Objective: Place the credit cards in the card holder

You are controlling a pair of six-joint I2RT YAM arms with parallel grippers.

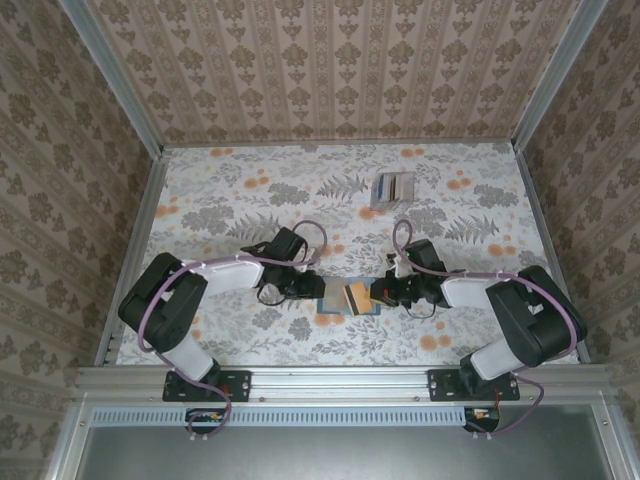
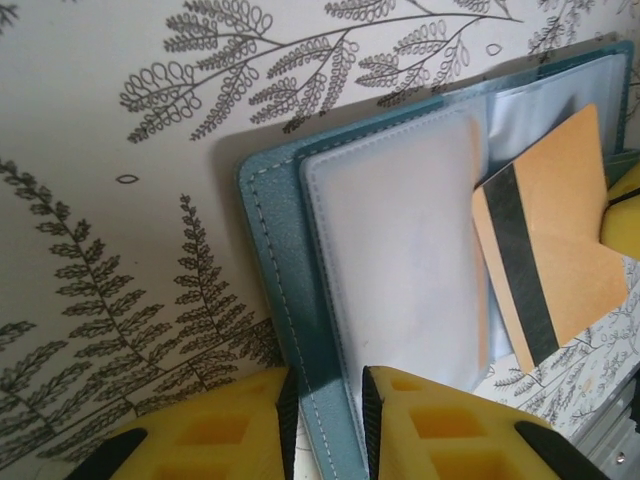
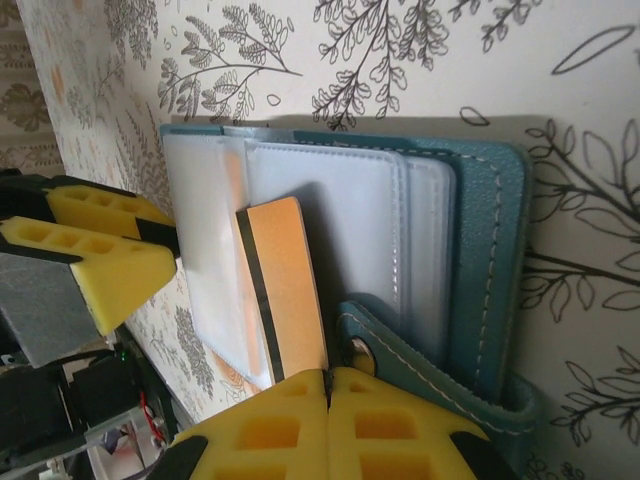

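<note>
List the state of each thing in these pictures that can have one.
card holder: open, sleeves showing
orange card: gripped, leaning over the sleeves
spare cards: stacked, untouched, farther back
left gripper: closing on the card holder's cover
right gripper: shut on the orange card

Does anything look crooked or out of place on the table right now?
The orange card in the right claw sits tilted across the open card holder, not yet in any sleeve.
</note>
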